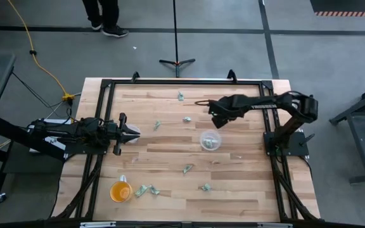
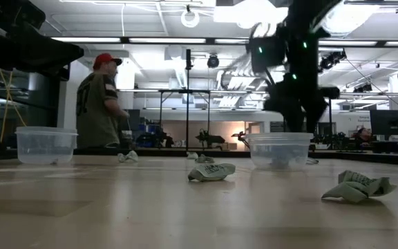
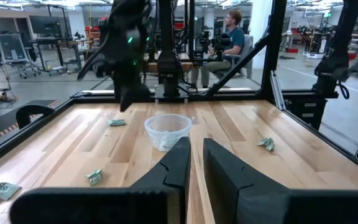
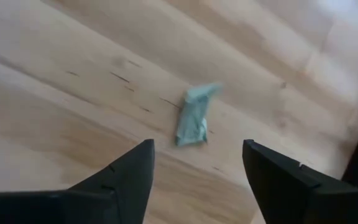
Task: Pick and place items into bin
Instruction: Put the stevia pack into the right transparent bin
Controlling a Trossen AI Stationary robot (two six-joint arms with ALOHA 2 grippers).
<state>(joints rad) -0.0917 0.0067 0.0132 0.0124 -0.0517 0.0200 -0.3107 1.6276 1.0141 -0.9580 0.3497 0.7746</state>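
Several tiny crumpled pale green scraps lie scattered on the wooden table, among them one (image 1: 187, 119) near the middle, one (image 1: 180, 96) toward the far edge and a pair (image 1: 146, 190) beside the orange cup (image 1: 120, 190). The clear plastic bin (image 1: 210, 140) stands right of centre, with something pale lying in it. My right gripper (image 4: 197, 144) is open and hovers above the table with one scrap (image 4: 194, 116) ahead between its fingers, untouched. My left gripper (image 3: 196, 163) waits raised at the table's left side (image 1: 129, 133), its fingers almost together, empty, pointing toward the bin (image 3: 167, 129).
A black frame (image 1: 189, 81) runs around the table's edges. More scraps lie near the near edge (image 1: 187, 168) (image 1: 205, 187). In the low view a second clear container (image 2: 45, 144) shows at the left, and a person (image 2: 101, 104) stands beyond the table.
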